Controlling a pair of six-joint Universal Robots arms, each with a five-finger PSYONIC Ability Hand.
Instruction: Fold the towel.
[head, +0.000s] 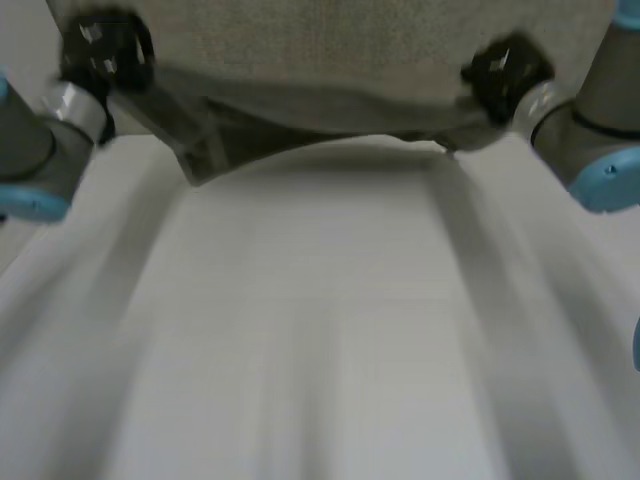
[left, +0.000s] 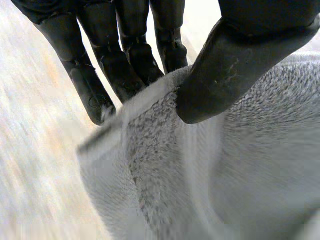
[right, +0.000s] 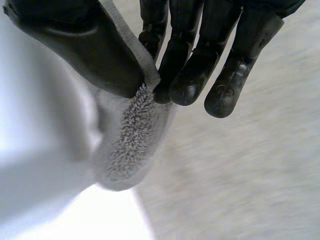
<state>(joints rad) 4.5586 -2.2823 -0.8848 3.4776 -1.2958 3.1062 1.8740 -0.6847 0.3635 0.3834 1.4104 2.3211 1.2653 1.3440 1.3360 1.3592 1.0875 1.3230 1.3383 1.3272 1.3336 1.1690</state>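
You are looking down at a white tabletop with a pale grey towel stretched across its far side, held between the robot's two hands. In the head view the left hand grips the towel's left end and the right hand grips its right end, well apart from each other. The towel's lower edge arches upward in a shallow curve between them, with a darker band of cloth along that edge. You cannot tell from this view whether the lower edge touches the tabletop. The left arm comes in from the tabletop's left edge and the right arm from its right edge, each with grey joints and a light-blue cap. In the left wrist view the left hand's fingers lie straight behind the towel's hemmed edge and the thumb presses on the fuzzy front face, so the cloth is pinched between them close to a corner; the towel hangs away below the hand. In the right wrist view the right hand's thumb and fingers are closed together on a narrow fold of the towel at its edge. The looped pile shows just under the fingertips, and a short rounded end of cloth hangs down beneath the pinch.
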